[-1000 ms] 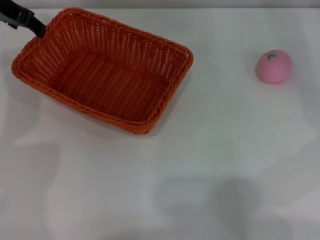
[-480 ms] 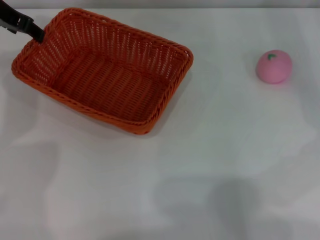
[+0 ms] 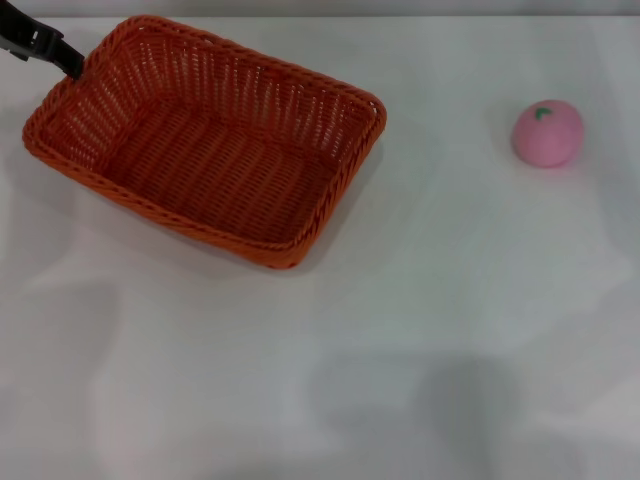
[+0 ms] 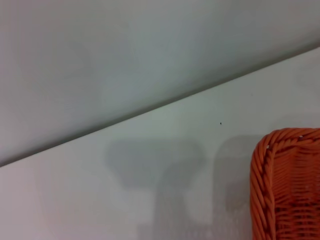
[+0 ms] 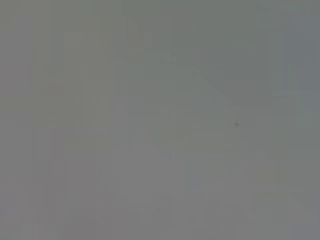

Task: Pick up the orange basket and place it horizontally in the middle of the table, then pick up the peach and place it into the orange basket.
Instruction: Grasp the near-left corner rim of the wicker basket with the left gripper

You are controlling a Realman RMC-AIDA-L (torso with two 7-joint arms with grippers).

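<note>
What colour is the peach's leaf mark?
Green, on the pink peach; clearest in the head view.

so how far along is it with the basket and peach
Early. The orange basket sits angled on the table's left side, not centred or horizontal. The left tool is at the basket's far-left corner; a grip isn't clear. The peach lies untouched at the right, outside the basket. Both placements remain. The right tool is out of view.

Setting: test or lab bench, as far as I can tell. Evidence: plain white counter [image 3: 420, 330], smooth and unmarked; bare pale wall [image 4: 125, 50] behind its far edge; only staged items on it, an orange basket [image 3: 205, 135] and a toy peach [image 3: 548, 133].
</note>
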